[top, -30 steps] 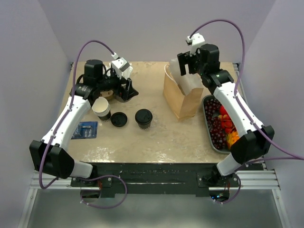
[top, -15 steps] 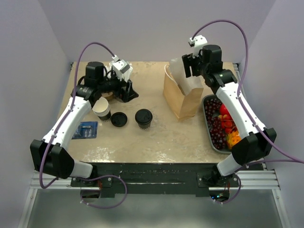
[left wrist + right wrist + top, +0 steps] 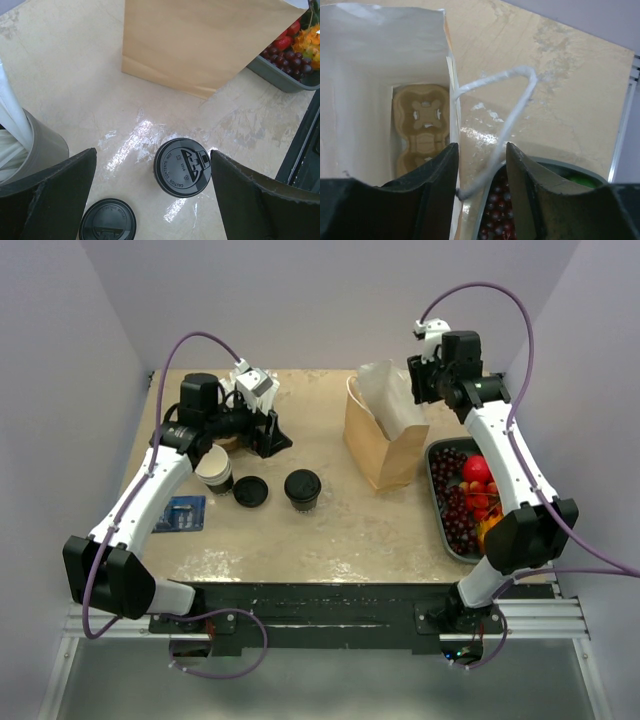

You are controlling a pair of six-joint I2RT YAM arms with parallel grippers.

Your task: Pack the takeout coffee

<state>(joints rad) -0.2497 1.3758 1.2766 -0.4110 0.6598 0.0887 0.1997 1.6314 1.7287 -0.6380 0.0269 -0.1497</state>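
The takeout coffee (image 3: 302,488), a dark cup with a black lid (image 3: 182,167), stands on the table left of the brown paper bag (image 3: 385,440). My left gripper (image 3: 266,430) hovers behind and to the left of it, open, with the cup between and beyond its fingers (image 3: 152,151). My right gripper (image 3: 424,382) hangs over the bag's right rim. Its jaws stand narrowly apart (image 3: 481,146) with the bag's white handle (image 3: 512,107) running between them, not pinched. A cardboard cup carrier (image 3: 422,125) lies at the bottom of the bag.
A loose black lid (image 3: 250,491) and a stack of lidless cups (image 3: 214,470) sit left of the coffee. A blue packet (image 3: 182,513) lies near the left front. A grey tray (image 3: 438,510) of fruit stands right of the bag. A grey container (image 3: 40,145) holds white sticks.
My right arm has swung right and back, and its jaws have narrowed around the bag's handle. The left arm has hardly moved and stays open.
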